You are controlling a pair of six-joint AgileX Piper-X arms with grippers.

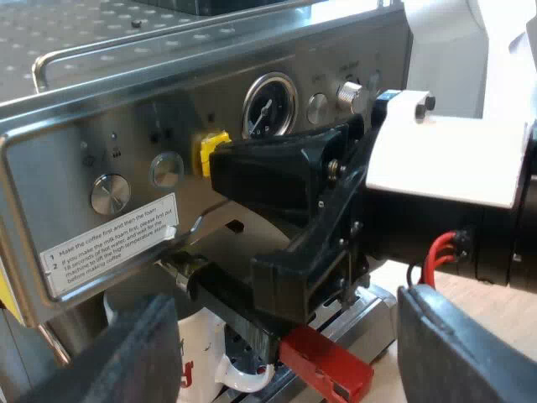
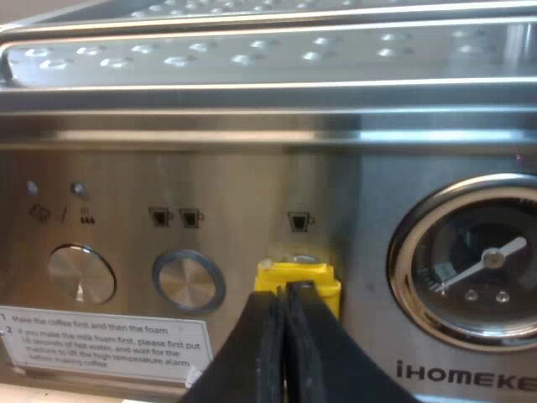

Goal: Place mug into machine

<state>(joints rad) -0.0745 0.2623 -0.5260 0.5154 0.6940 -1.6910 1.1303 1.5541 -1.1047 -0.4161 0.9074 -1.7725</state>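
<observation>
Mug (image 1: 205,351): white w/ red print, on the drip tray (image 1: 369,309) at the espresso machine (image 1: 117,117) front, right under the holder (image 1: 222,294), red handle end (image 1: 327,367) jutting out just beside it. Partly hidden behind a near finger, so exact centring under the holder hard to tell. Placement itself prob. done.

Right gripper (image 2: 285,295): fingers pressed fully together, nothing between them, tips at the yellow button (image 2: 312,275), touching or v. nearly so. Step in hand, by the look of it: pushing that button w/ the closed tips, not moving the mug.

Left gripper (image 1: 289,323): spread wide, empty, hanging in front of mug and handle, one finger to each side.

To do it well:
- Keep the tips shut tight; no splaying on contact, else risk of slipping off the cap.
- Push square to the panel, centred on the yellow, not on its edge. Round metal button (image 2: 188,281) and pressure gauge (image 2: 470,269) both close by, so no sideways drift.
- Press gently, short travel; stop on resistance, then back straight off.
- Hold the left arm steady, clear of the red end; a nudge there or on the mug = cup off-centre, poss. spill.
- Before anything flows, confirm mug square under the holder; if not, re-seat w/ the free hand first.
</observation>
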